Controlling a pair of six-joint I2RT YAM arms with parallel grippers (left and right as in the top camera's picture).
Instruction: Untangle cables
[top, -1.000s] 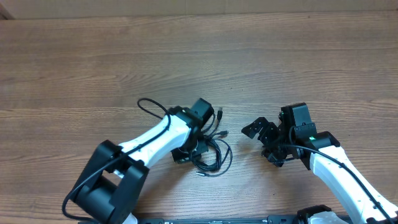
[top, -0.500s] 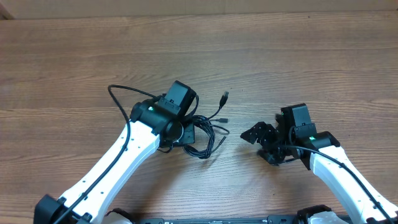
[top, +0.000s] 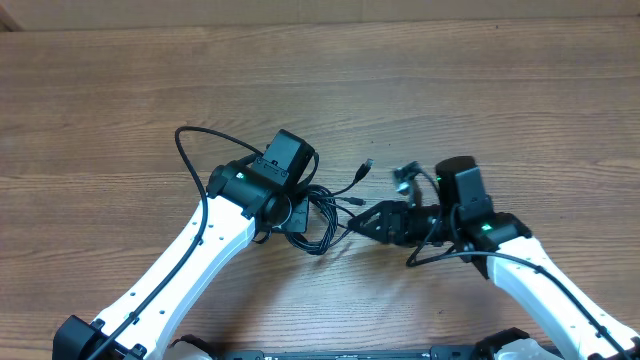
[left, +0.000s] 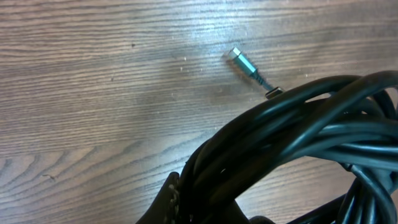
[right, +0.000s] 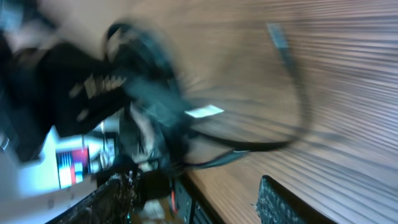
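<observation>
Overhead: the cables (top: 328, 218) hang in a loose tangle above the middle of the bench (top: 450, 90), between my two arms. My left fingers (top: 298, 214) sit at the left edge of the tangle, closed right down on the cables. In my left wrist view the black cords (left: 298, 124) fill the lower right of the picture as a thick bunch of loops running down toward the fingers. One cord leaves the tangle toward the far side and ends in a small plug (top: 368, 165) in the air above the wood, apart from the loops. The left wrist view shows the same plug (left: 244, 63) with a metal tip above bare bench. My right fingers (top: 375, 222) point left at the tangle, just beside its right edge; overhead I cannot tell whether they touch a cord. The right wrist view is blurred, but both fingers (right: 280, 199) show at the bottom, standing apart with nothing between them. A cord (right: 261, 146) curves above the bench ahead of them, plug (right: 274, 32) at the top.
</observation>
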